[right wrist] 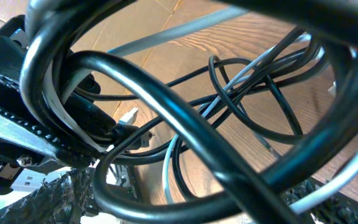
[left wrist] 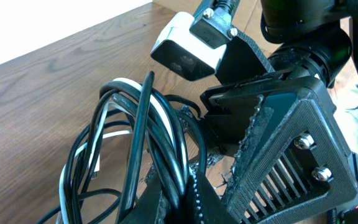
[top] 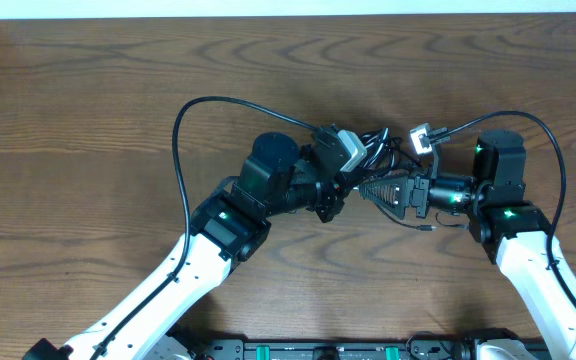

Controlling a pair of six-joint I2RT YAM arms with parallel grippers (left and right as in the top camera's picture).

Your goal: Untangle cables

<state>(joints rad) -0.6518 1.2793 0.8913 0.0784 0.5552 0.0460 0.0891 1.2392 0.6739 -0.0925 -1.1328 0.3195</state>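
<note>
The cables [left wrist: 129,143], black and white loops tangled into one bundle, hang at the table's centre [top: 380,152]. My left gripper [left wrist: 182,205] is shut on several strands of the bundle at its lower edge. In the overhead view it [top: 336,198] comes in from the left, nose to nose with my right gripper [top: 373,190]. The right gripper [right wrist: 185,208] is open, and thick black and pale cable loops [right wrist: 166,118] pass between its fingers, close to the lens. A thin black strand with a small plug end [top: 427,228] trails on the table under the right arm.
The right gripper's black ribbed finger [left wrist: 284,155] and a white wrist camera [left wrist: 188,46] crowd the left wrist view. A thick black arm cable [top: 180,150] arcs over the table at the left. Brown wooden table [top: 88,120] lies all around.
</note>
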